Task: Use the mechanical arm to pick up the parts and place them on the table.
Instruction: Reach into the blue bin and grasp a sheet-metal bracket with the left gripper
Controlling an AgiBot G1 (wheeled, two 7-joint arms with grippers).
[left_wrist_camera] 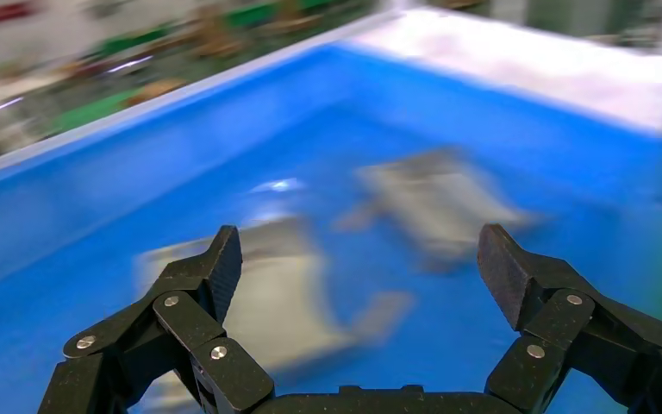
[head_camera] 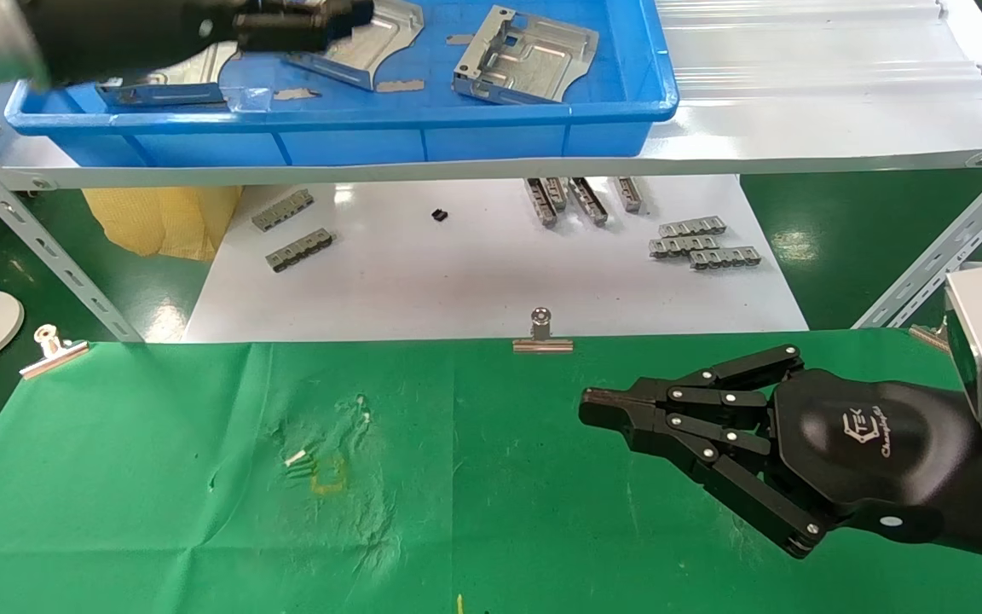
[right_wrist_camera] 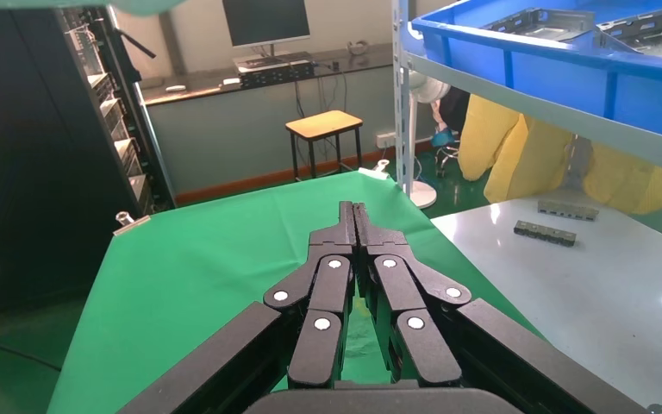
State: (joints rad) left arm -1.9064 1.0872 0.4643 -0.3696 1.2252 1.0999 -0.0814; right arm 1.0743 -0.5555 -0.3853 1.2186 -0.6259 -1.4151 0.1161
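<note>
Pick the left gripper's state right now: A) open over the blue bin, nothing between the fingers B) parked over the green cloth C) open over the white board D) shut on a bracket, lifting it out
A: the left gripper has its fingers spread wide with nothing between them, above the brackets lying in the blue bin; the right gripper, shut, is the one over the green cloth.

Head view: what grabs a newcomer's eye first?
The blue bin on the grey shelf, holding grey metal parts, with the left gripper open above them. Nearer, the right gripper hangs shut and empty over the green table.
</note>
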